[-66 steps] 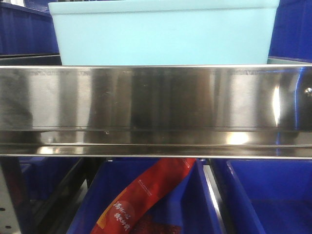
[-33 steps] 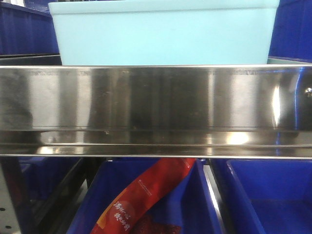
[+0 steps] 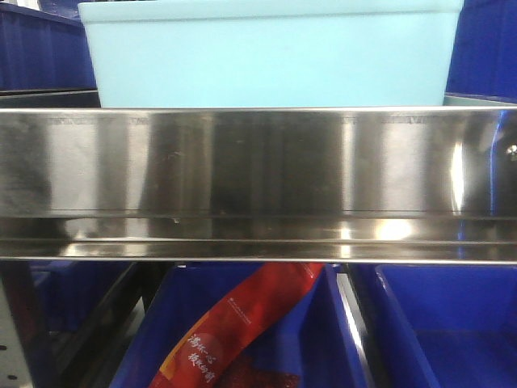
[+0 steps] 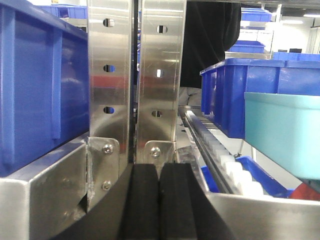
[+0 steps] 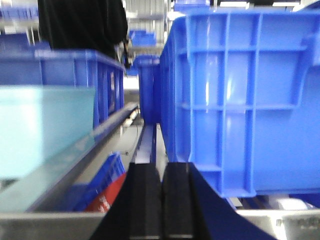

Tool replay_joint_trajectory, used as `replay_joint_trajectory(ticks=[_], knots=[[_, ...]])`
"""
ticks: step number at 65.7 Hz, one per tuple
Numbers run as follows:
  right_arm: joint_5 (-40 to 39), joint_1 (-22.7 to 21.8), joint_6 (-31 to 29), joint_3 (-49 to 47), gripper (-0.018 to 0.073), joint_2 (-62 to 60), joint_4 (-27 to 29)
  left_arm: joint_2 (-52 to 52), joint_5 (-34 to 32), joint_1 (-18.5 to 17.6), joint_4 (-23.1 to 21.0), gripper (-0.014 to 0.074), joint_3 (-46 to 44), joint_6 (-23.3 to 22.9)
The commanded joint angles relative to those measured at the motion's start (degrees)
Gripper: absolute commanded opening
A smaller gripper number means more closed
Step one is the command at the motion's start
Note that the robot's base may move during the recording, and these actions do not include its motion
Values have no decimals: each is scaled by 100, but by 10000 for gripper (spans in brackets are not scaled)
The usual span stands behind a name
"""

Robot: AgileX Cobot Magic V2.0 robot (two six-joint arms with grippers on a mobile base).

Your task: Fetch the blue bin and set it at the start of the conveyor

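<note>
Only wrist views show left claw (image 4: 159,172), right claw (image 5: 161,172), both closed, empty; front view: blue bin (image 3: 271,56) above steel rail (image 3: 258,162).

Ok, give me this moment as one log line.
blue bin: behind steel shelf rail, not gripped | left gripper: shut, empty | right gripper: shut, empty | conveyor start: not in view
</note>
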Motion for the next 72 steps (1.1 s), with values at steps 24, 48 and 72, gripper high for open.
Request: replay_joint_trajectory(ticks=[24, 48, 72], knots=[[2509, -33, -41, -2895, 303, 996, 116, 629, 2040, -21, 346, 332, -2604, -17], [2571, 144, -644, -3472, 538, 2257, 89, 2338, 2671, -484, -48, 495, -3816, 643], [3721, 1116, -706, -5317, 538, 4261, 143, 5100, 3540, -2459, -246, 495, -5778, 679]])
